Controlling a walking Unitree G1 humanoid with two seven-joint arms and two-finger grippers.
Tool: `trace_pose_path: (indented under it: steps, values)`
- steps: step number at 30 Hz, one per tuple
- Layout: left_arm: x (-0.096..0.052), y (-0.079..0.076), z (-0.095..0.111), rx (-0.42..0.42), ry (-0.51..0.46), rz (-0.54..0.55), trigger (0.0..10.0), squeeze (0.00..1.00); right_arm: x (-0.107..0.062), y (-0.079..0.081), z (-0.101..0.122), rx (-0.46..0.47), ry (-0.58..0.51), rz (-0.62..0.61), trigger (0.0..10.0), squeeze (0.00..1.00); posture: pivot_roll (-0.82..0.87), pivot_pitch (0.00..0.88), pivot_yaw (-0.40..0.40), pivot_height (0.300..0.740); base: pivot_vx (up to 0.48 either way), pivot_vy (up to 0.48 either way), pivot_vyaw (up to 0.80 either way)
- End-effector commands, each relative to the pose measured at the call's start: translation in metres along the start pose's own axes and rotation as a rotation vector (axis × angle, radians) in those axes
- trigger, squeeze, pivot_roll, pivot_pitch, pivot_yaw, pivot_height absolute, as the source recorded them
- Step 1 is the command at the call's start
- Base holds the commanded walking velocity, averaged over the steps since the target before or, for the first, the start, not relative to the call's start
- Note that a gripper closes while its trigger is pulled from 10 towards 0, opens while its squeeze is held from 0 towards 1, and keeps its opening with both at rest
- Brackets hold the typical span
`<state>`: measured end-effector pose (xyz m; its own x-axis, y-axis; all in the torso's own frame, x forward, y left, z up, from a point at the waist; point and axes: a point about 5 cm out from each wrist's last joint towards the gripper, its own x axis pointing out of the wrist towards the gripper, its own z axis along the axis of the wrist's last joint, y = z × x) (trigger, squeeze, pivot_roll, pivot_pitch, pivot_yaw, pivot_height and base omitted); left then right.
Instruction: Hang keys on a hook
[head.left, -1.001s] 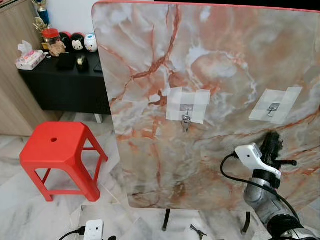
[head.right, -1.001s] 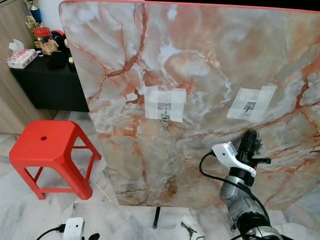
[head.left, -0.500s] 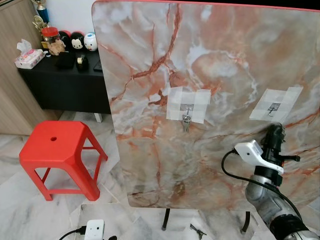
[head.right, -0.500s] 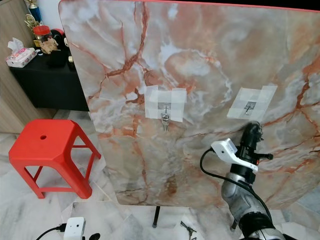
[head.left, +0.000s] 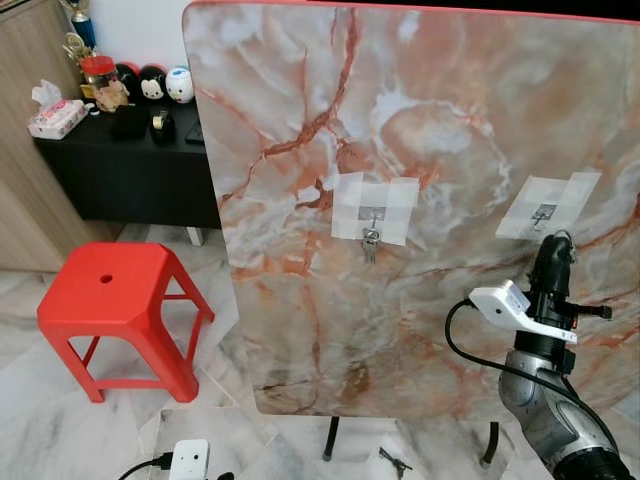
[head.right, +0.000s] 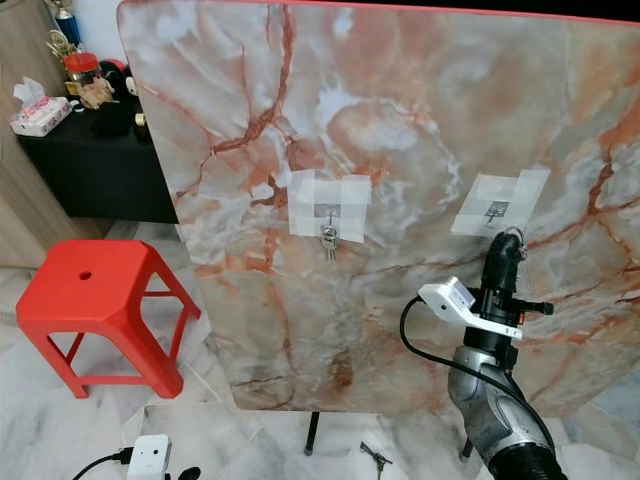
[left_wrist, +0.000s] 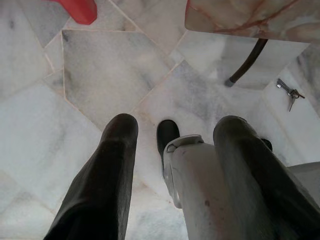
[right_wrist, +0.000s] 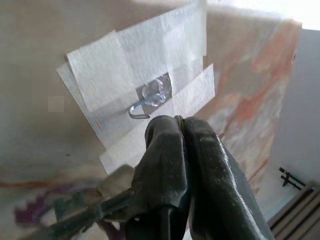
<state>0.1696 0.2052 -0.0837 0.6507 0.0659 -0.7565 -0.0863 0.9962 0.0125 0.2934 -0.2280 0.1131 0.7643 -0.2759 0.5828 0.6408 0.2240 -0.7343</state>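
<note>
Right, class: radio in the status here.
Right gripper shut on keys, just below taped hook. Left gripper idle, open. Nothing in the way.

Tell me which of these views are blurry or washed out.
Right wrist view: fingers soft and close, hook sharper, top corner blown out by glare. Left wrist view: fingers blurred, floor keys crisp. Both eye views: evenly lit, sharp.

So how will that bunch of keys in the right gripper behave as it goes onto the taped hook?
Probably floppy: the keys trail loosely below the shut fingers of the right gripper, so they may swing. Likely light, since a pinch holds them. The hook is small and held by tape, so a hard push may loosen it.
</note>
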Motion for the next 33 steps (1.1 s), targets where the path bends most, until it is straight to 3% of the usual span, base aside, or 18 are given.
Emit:
trace_pose_path:
  steps: [1, 5, 15, 33]
  values:
    - [-0.003, 0.003, -0.009, 0.014, 0.034, -0.003, 10.0, 0.0, 0.005, -0.005, 0.004, -0.001, -0.018, -0.016, 10.0, 0.0, 0.07, 0.066, -0.066, 0.74, 0.0, 0.0, 0.0]
    - [-0.004, 0.008, -0.012, 0.015, 0.044, 0.002, 10.0, 0.0, 0.004, -0.005, 0.003, 0.011, 0.012, -0.007, 10.0, 0.0, 0.07, 0.068, -0.067, 0.74, 0.0, 0.0, 0.0]
    - [-0.006, 0.012, -0.017, 0.013, 0.058, 0.008, 10.0, 0.0, 0.003, -0.002, 0.008, -0.007, -0.041, 0.045, 10.0, 0.0, 0.07, 0.068, -0.066, 0.74, 0.0, 0.0, 0.0]
    - [-0.007, 0.013, -0.018, 0.012, 0.064, 0.011, 10.0, 0.0, 0.016, -0.007, 0.012, -0.032, -0.076, 0.033, 10.0, 0.0, 0.07, 0.068, -0.067, 0.74, 0.0, 0.0, 0.0]
